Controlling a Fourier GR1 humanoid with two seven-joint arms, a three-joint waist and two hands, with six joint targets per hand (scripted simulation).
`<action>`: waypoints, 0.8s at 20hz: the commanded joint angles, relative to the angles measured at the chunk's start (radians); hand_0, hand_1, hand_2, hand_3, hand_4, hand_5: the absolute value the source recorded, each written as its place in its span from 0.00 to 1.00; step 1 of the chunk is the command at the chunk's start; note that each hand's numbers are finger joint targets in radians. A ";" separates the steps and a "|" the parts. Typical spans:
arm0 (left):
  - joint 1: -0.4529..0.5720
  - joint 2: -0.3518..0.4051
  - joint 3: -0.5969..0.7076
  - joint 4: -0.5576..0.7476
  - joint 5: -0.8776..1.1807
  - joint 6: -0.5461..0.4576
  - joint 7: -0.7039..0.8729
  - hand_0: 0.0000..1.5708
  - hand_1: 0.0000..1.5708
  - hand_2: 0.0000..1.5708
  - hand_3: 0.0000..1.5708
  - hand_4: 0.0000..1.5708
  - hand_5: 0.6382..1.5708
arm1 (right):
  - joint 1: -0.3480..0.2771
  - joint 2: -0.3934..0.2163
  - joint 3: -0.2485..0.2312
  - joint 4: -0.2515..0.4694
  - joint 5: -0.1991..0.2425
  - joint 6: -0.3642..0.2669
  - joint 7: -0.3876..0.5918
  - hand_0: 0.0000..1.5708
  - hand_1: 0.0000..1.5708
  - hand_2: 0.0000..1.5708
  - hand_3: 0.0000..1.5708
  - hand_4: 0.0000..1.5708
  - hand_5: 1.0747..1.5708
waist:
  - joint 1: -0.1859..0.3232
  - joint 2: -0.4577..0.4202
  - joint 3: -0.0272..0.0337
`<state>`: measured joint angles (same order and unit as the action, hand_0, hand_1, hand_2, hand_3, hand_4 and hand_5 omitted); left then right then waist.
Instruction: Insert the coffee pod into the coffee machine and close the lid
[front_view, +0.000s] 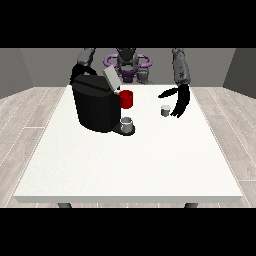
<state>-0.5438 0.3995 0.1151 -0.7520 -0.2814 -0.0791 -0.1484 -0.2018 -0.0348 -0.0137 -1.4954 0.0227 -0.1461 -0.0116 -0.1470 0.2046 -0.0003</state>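
– The fingers (179, 107), how are they?
– On the hand at the view's right (181, 98) they hang straight and spread, holding nothing, just beside the one coffee pod (165, 111).
– The pod?
– Upright on the table (130, 165), near the far edge.
– And the coffee machine (97, 105)?
– One, lid (111, 78) tilted up, one cup (127, 124) below. The other hand is hidden.

It looked like a bare test room rather than a home kitchen: a plain white desk (125, 160) stood on pale wood-plank flooring (22, 120) between flat grey walls (30, 67), with only a black coffee machine (95, 105), two cups and a coffee pod on it and a humanoid robot (127, 62) behind.
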 joint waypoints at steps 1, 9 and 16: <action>-0.009 0.089 0.017 0.078 -0.036 -0.016 -0.037 0.39 0.39 0.47 0.30 0.00 1.00 | 0.036 -0.015 0.010 -0.025 0.004 0.021 -0.002 0.00 0.00 0.00 0.00 0.26 1.00 | -0.030 0.020 -0.0002; -0.055 0.062 -0.063 0.119 -0.169 0.065 -0.066 0.39 0.39 0.47 0.31 0.00 1.00 | 0.007 0.028 0.026 0.026 0.017 -0.022 -0.033 0.00 0.00 0.00 0.00 0.30 1.00 | -0.015 0.020 0.0001; -0.092 0.016 -0.023 0.199 -0.201 0.226 -0.133 0.49 0.49 0.58 0.44 0.22 1.00 | -0.016 0.028 0.038 -0.024 0.018 -0.024 0.022 0.00 0.00 0.00 0.00 0.31 1.00 | -0.053 0.048 -0.0005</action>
<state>-0.6155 0.4235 0.0676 -0.6075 -0.4686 0.0793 -0.2466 -0.2296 -0.0195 -0.0029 -1.4679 0.0330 -0.1661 -0.0255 -0.1662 0.2414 0.0001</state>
